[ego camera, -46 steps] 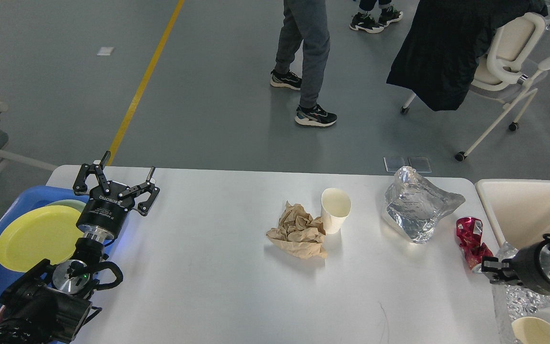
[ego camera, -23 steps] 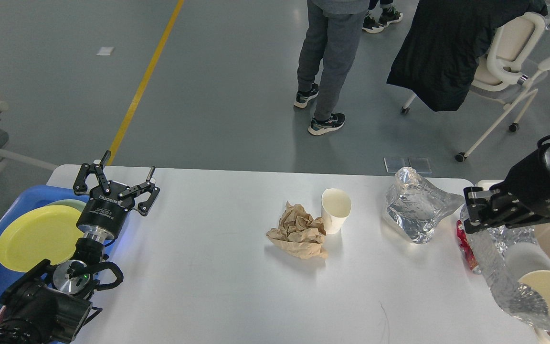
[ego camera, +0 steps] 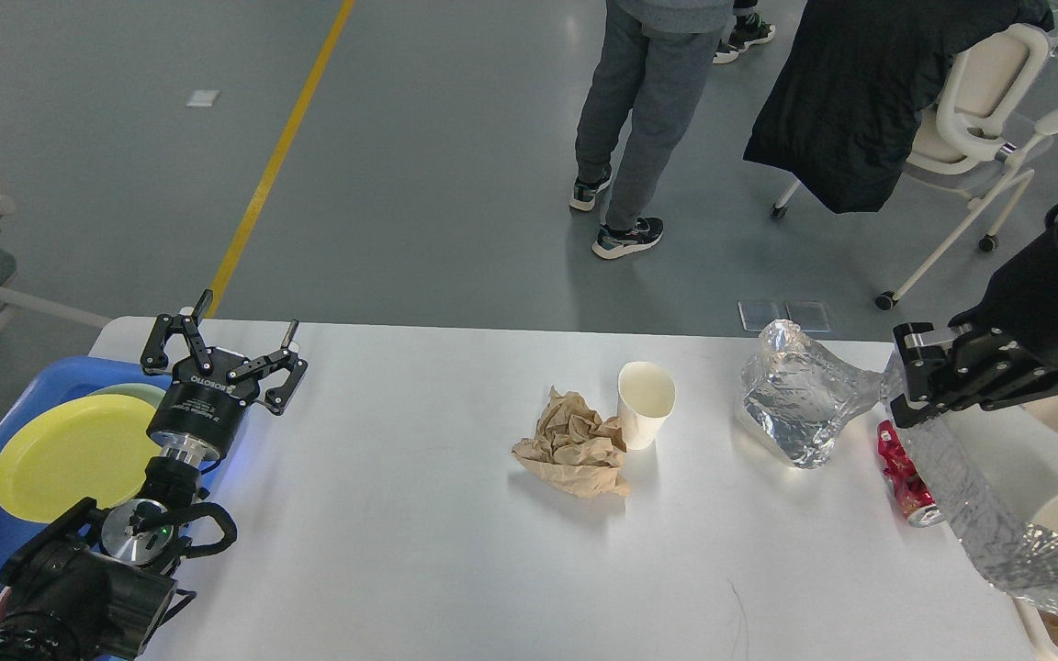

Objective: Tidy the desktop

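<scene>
White matte desktop (ego camera: 400, 514), rounded corners; left fingers (ego camera: 220, 343) spread, empty; right fingers (ego camera: 917, 386) pinching foil bag (ego camera: 979, 514).

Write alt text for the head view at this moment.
The right gripper holds a crinkled silver foil bag in the air over the right edge of a white desktop. A crumpled brown paper, paper cup, second foil bag and red can remain; the left gripper hovers open.

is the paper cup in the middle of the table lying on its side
No, the paper cup stands upright on the table, its open mouth facing up, right beside the crumpled brown paper.
</scene>
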Available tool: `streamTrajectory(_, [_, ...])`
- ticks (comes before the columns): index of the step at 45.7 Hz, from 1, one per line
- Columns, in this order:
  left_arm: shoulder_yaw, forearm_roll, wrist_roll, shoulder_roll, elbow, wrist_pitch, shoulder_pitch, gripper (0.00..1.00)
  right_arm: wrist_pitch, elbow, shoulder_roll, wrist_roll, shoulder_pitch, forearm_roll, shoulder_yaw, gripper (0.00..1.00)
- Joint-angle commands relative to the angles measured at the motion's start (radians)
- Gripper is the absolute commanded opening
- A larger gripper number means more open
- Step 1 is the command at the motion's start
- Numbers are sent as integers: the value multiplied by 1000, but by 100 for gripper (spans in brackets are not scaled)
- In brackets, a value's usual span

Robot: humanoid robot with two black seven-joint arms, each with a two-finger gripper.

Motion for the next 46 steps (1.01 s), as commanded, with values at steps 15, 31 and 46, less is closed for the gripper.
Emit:
streamTrajectory(15, [0,0,0,0,0,0,0,100,-96,-235,-64,-10,-219,-45,-105,0])
streamTrajectory(31, [0,0,0,0,0,0,0,100,-391,-576,-161,-9,-707,-31,-106,0])
streamTrajectory(46, [0,0,0,0,0,0,0,100,-760,-1030,-103,-10,-1319,184,-37,0])
